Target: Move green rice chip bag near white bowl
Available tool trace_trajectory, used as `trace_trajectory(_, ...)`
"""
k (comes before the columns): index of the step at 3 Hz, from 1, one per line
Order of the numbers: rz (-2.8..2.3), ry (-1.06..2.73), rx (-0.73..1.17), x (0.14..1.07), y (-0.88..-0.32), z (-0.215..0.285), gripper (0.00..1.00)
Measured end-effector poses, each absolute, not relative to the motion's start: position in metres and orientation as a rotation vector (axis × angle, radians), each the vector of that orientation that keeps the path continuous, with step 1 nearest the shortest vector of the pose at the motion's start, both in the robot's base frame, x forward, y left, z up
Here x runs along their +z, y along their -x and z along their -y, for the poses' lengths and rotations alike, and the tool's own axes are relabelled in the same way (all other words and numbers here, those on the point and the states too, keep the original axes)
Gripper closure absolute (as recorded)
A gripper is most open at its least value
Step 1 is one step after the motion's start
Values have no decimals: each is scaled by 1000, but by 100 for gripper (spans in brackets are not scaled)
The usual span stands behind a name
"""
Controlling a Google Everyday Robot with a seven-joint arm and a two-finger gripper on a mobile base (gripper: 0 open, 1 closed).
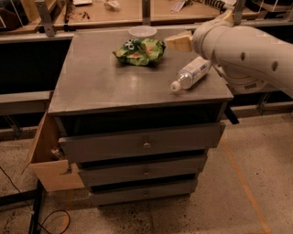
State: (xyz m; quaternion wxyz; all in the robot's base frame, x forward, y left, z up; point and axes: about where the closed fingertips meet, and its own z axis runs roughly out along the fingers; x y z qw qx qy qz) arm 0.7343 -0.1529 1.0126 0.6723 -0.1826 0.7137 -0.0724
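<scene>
The green rice chip bag [139, 50] lies crumpled on the far middle of the grey cabinet top [100, 87]. The white bowl [142, 31] stands just behind it at the back edge, so close that I cannot tell whether they touch. My gripper [179, 42] shows as a tan tip at the end of the white arm [242, 45]. It hovers just right of the bag, apart from it and holding nothing that I can see.
A clear plastic bottle [190, 73] lies on its side on the right of the top, under the arm. Below are three closed drawers [142, 144]. A cardboard box [48, 160] hangs open at the left. Wooden benches [100, 11] stand behind.
</scene>
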Motion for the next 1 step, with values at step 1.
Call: trace_trajectory(1,-1598,409,-184,1015,-734,156,0)
